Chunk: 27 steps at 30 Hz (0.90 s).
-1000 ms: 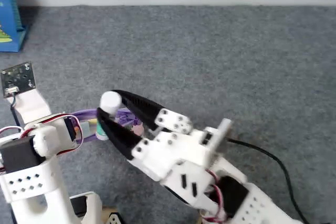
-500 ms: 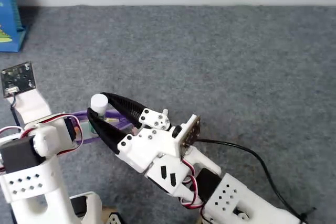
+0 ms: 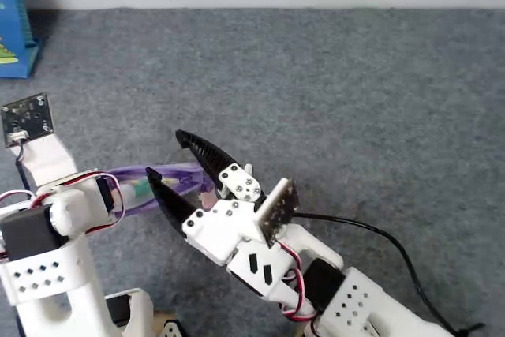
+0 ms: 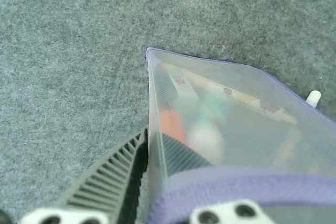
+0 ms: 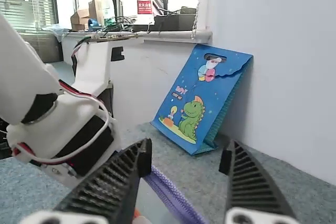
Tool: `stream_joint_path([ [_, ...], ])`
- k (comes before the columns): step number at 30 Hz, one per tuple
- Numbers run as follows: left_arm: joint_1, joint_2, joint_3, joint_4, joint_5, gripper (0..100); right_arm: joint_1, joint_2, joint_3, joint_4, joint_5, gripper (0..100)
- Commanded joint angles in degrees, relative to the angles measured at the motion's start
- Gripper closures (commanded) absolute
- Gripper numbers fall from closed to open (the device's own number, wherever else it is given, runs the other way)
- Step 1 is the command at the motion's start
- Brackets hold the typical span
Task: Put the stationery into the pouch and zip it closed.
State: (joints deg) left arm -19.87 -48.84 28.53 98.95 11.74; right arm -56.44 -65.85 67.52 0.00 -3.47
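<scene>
The white-capped stick I pinched a second ago is gone from my right pincer (image 3: 165, 153), now spread and empty over the one pouch (image 3: 136, 189), lower left in the high view. My left pincer (image 4: 157, 150) pinches its edge. The stationery (image 4: 202, 129) inside is too blurred to count.

On my high view both arms are white printed plastic. The left arm (image 3: 47, 274) has rows of diamond-shaped vents, a black servo block, red and white wires looped at a joint, and a small dark camera board (image 3: 28, 116) at upper left. The right arm (image 3: 260, 258) shows silver screws, slotted vents and a trailing black cable (image 3: 347, 219). The right gripper (image 3: 165, 155) has black, ribbed, tapering fingers.
</scene>
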Motion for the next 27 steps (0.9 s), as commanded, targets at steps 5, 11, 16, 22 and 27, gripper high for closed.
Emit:
stream_joint_path([
  [5,-0.8,0.0,1.5,1.3,0.7,99,4.2,-12.9,-1.1,13.4,-2.1,82.5],
  [11,-1.6,0.0,1.9,1.3,0.7,99,18.2,-16.0,-1.1,32.1,-12.3,82.6],
  [16,-2.9,0.0,1.9,1.2,0.7,99,24.4,-11.6,-1.1,43.3,-17.3,82.6],
  [22,-2.9,0.0,1.9,1.3,0.7,99,24.9,1.6,-1.4,43.2,-19.3,82.6],
  [27,-2.9,0.0,2.0,1.3,0.7,99,24.8,17.5,-7.4,41.6,-22.6,82.6],
])
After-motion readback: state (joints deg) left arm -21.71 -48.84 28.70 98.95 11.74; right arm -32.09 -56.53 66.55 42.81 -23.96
